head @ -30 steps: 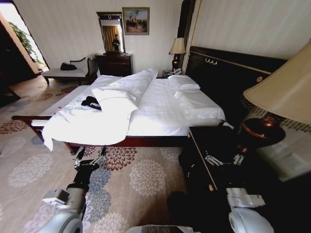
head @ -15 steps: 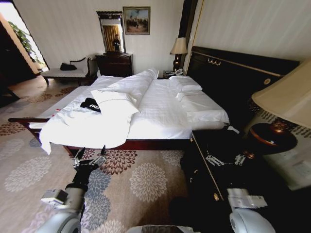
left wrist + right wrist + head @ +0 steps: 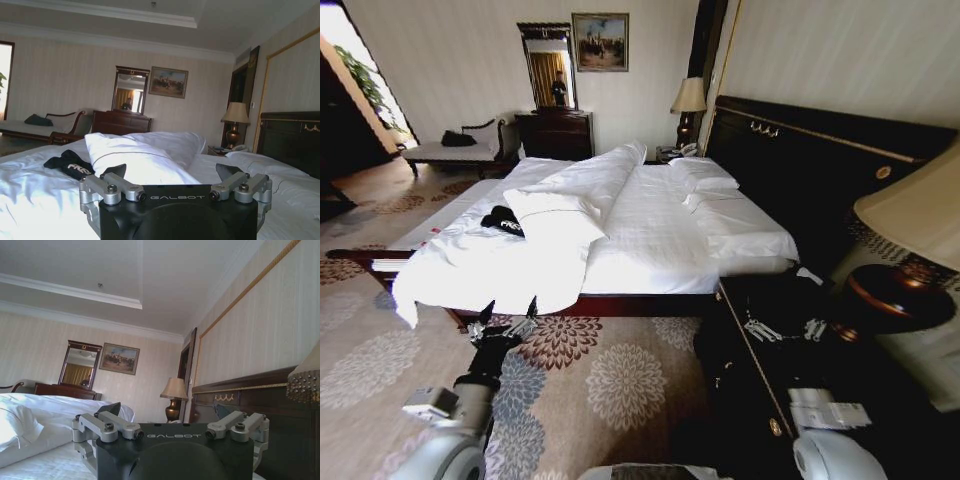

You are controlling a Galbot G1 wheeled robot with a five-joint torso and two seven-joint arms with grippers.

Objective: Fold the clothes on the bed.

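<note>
In the head view we stand beside the bed (image 3: 650, 235), at its long side, on a carpet (image 3: 610, 375) with flower patterns. The black T-shirt (image 3: 504, 220) lies crumpled on the white duvet (image 3: 485, 265), near the foot end of the bed, at our left. Our left gripper (image 3: 503, 318) is held low in front of the bed edge, its two fingers spread apart and holding nothing. Our right gripper (image 3: 785, 328) is over a dark nightstand (image 3: 760, 340), also with its fingers apart and empty. A lamp (image 3: 910, 250) stands close at the right.

In the left wrist view the left gripper (image 3: 172, 172) is open, and behind it the T-shirt (image 3: 69, 166) rests on the duvet (image 3: 30, 195), just beside a folded pillow (image 3: 135, 155).

In the right wrist view the right gripper (image 3: 170, 412) is open too, with the dark headboard (image 3: 235, 400) behind it.
</note>
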